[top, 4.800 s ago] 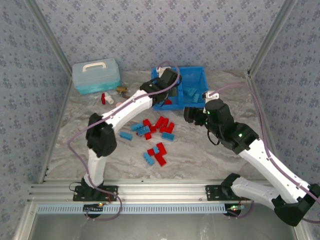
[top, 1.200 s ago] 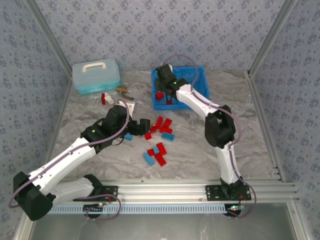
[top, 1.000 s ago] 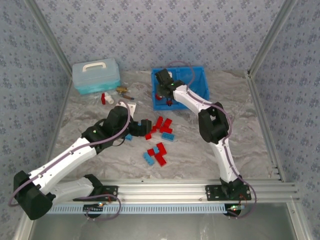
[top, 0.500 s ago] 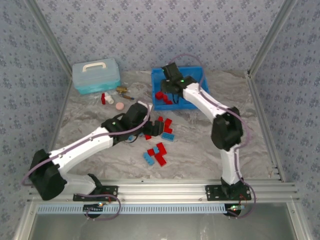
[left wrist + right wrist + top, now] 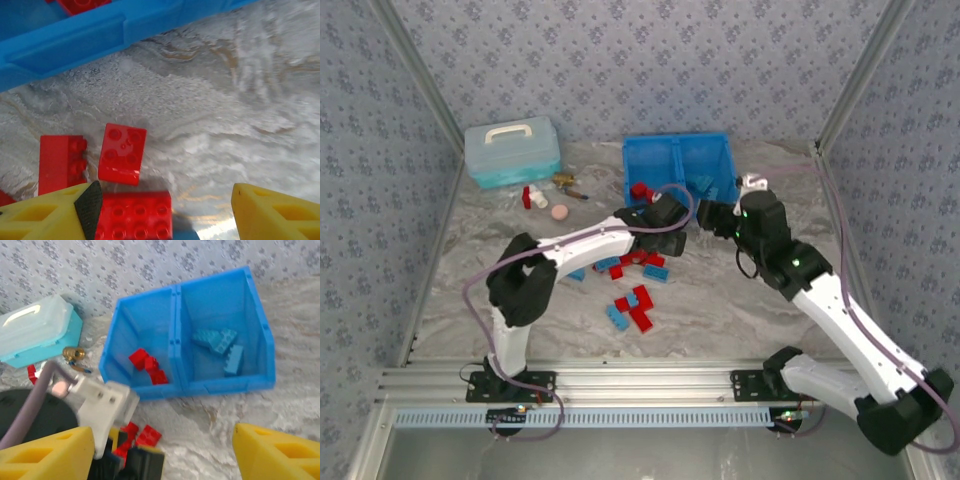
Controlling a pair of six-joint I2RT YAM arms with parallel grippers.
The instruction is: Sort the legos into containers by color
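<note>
The marbled table (image 5: 450, 250) carries the blue bin (image 5: 675, 139) at its far middle. We find red bricks (image 5: 147, 365) in its left compartment and light blue bricks (image 5: 222, 345) in its right one. Both arms point toward the bin's near wall. The left gripper (image 5: 668, 218) hangs over the far edge of the loose legos (image 5: 642, 260), which lie just near of the bin; its jaws stand apart and grip nothing. The right gripper (image 5: 706, 220), just to the right of it, is likewise spread wide and empty. We judge the left arm the nearer for the next pick: a red brick (image 5: 135, 216) lies between its fingers, hard by one pad (image 5: 89, 210) and well clear of the other finger. The frame's edge cuts this brick, so we cannot tell its long axis. A smaller, tilted red brick (image 5: 122, 154) lies just beyond, toward the bin.
</note>
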